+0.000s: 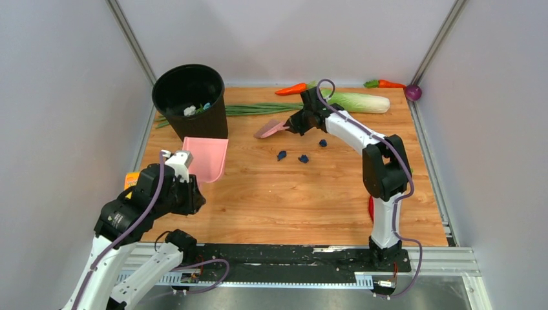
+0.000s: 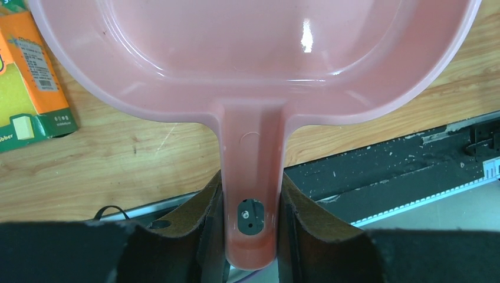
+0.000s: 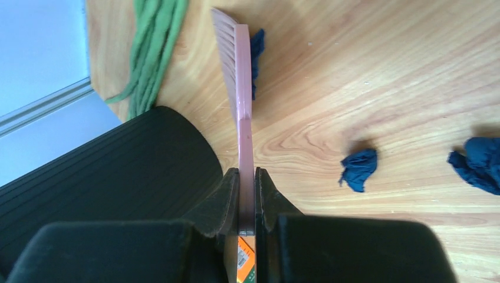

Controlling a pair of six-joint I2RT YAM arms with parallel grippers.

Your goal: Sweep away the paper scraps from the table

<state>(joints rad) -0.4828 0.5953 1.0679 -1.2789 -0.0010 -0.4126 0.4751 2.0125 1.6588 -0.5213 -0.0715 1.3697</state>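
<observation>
Three dark blue paper scraps [image 1: 282,155] [image 1: 303,157] [image 1: 322,143] lie on the wooden table [image 1: 291,200], right of centre. My right gripper [image 1: 296,123] is shut on the handle of a pink brush [image 1: 271,129], whose head is just left of them. In the right wrist view the brush [image 3: 242,88] runs upward from the gripper [image 3: 246,188]. One scrap [image 3: 257,50] shows partly behind it and two more [image 3: 359,168] [image 3: 480,162] lie to the right. My left gripper [image 2: 250,200] is shut on the handle of a pink dustpan [image 2: 253,59], which sits at the table's left [image 1: 207,158].
A black bin [image 1: 190,100] with trash inside stands at the back left. Green onions [image 1: 258,108], a cabbage [image 1: 358,102], two carrots [image 1: 292,89] [image 1: 388,83] and a purple ball [image 1: 413,92] lie along the far edge. An orange sponge box [image 2: 29,88] is beside the dustpan, near the metal rail [image 2: 401,171].
</observation>
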